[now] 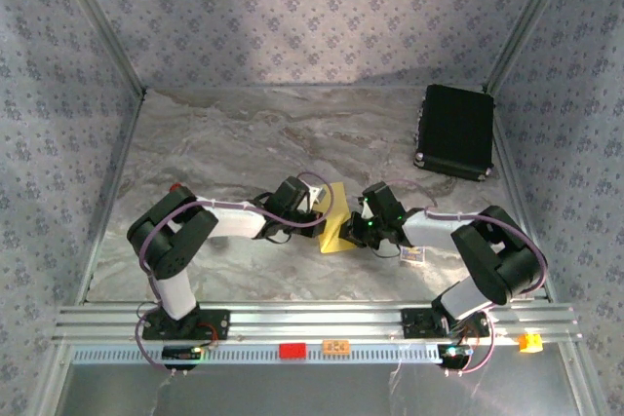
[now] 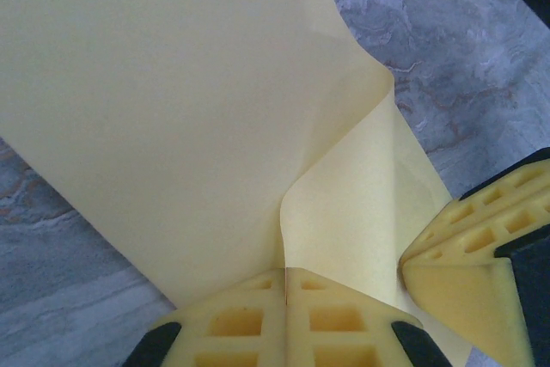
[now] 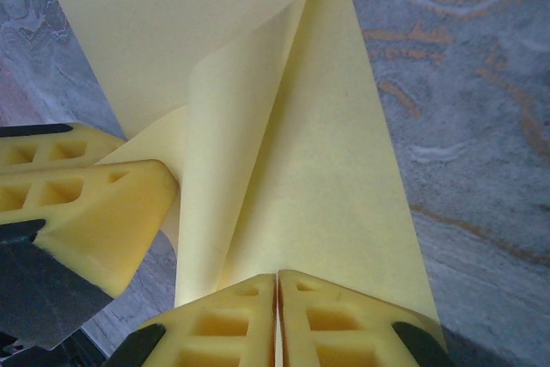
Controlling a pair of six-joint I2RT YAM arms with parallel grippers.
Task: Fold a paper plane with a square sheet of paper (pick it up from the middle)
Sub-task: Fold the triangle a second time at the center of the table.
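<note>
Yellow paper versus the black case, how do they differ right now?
The paper is a thin, pale yellow sheet, bent and part-folded; the case is black, thick and boxy. The paper is pinched by the left tool in the middle; the case lies flat, untouched, at the far right corner. Both have straight edges.

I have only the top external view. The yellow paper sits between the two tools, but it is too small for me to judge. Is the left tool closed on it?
Observer: Yes. In the left wrist view the left tool is shut on an edge of the square sheet of paper.
Operator: Thank you. And the other one, please?
Observer: The right tool is not quite shut on the sheet, as its own wrist view shows.
</note>
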